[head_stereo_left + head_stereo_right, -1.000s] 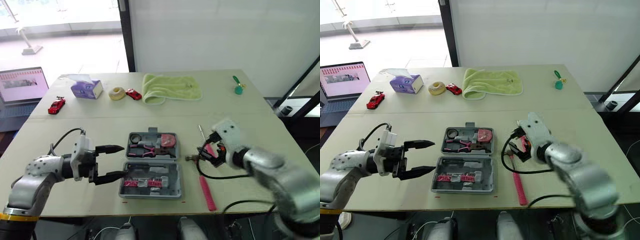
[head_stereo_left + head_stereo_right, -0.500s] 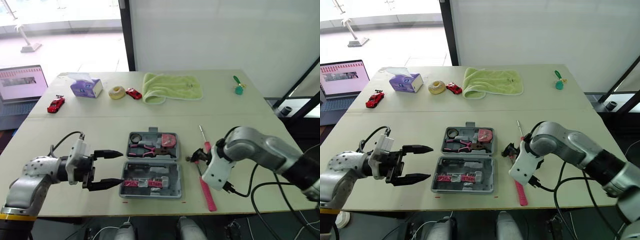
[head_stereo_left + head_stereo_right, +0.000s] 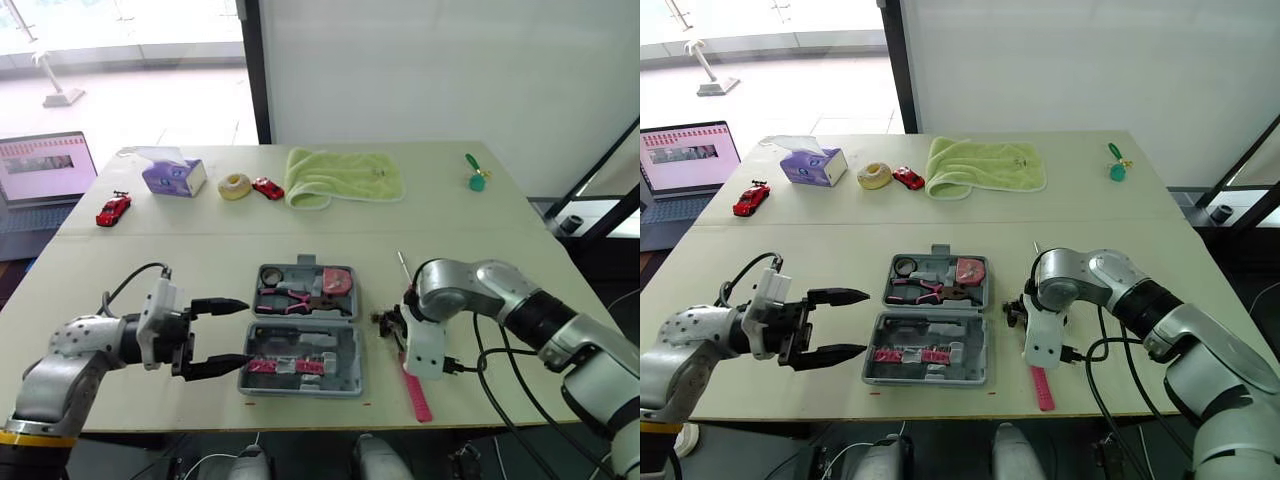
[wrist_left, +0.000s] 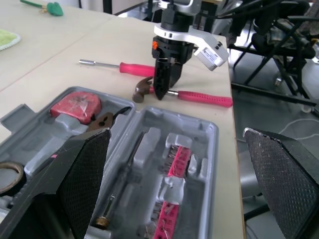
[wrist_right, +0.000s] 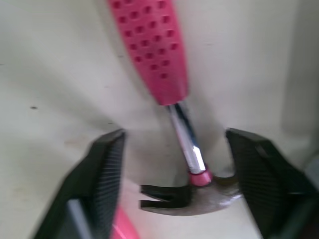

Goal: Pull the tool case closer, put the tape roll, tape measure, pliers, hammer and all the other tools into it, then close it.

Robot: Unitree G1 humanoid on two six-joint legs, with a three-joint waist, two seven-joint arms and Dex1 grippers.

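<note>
2 grippers work over our pale table [image 3: 200, 250]: we see the left gripper [image 3: 225, 335] just left of the open tool case [image 3: 303, 330], fingers spread. What about our right one?

We see the right gripper [image 5: 174, 139] pointing down, fingers spread either side of the hammer [image 3: 412, 385] shaft, right of the case. Far back lie 1 tape roll [image 3: 234, 186], a tissue box [image 3: 173, 177] and a green towel [image 3: 343, 177], with a laptop [image 3: 45, 170] below the window [image 3: 120, 60]

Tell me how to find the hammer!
Look at the open grey tool case on the table. Just to its right lies the hammer, under the right end effector. Unlike the pink-handled screwdriver beside it, it has a metal claw head.
</note>
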